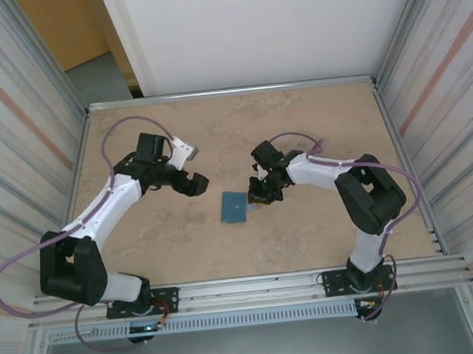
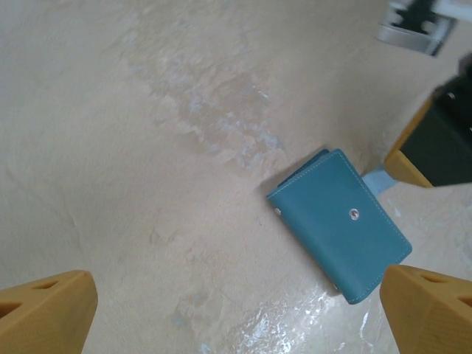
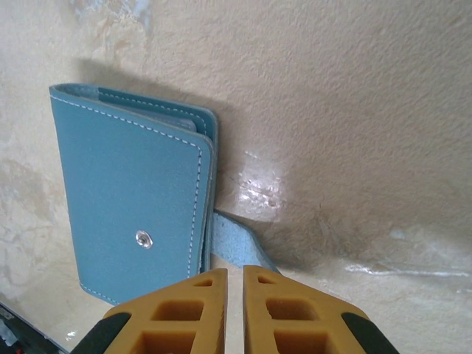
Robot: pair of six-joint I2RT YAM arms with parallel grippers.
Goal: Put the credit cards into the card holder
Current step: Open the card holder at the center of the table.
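The card holder [image 1: 235, 207] is a teal-blue wallet lying folded shut on the table, its snap facing up [image 2: 339, 232] [image 3: 133, 199]. A pale blue strap [image 3: 236, 247] sticks out of its edge. My right gripper [image 1: 261, 198] [image 3: 234, 274] sits at that edge, its yellow fingers nearly together with the strap's end running under their tips. My left gripper [image 1: 196, 183] [image 2: 237, 287] hovers open to the left of the wallet, holding nothing. The credit cards lie behind my right arm, partly hidden by its cable.
Beige mottled tabletop [image 1: 298, 122] with metal-framed walls on the left, right and back. A rail [image 1: 254, 287] runs along the near edge by the arm bases. Open table lies behind and in front of the wallet.
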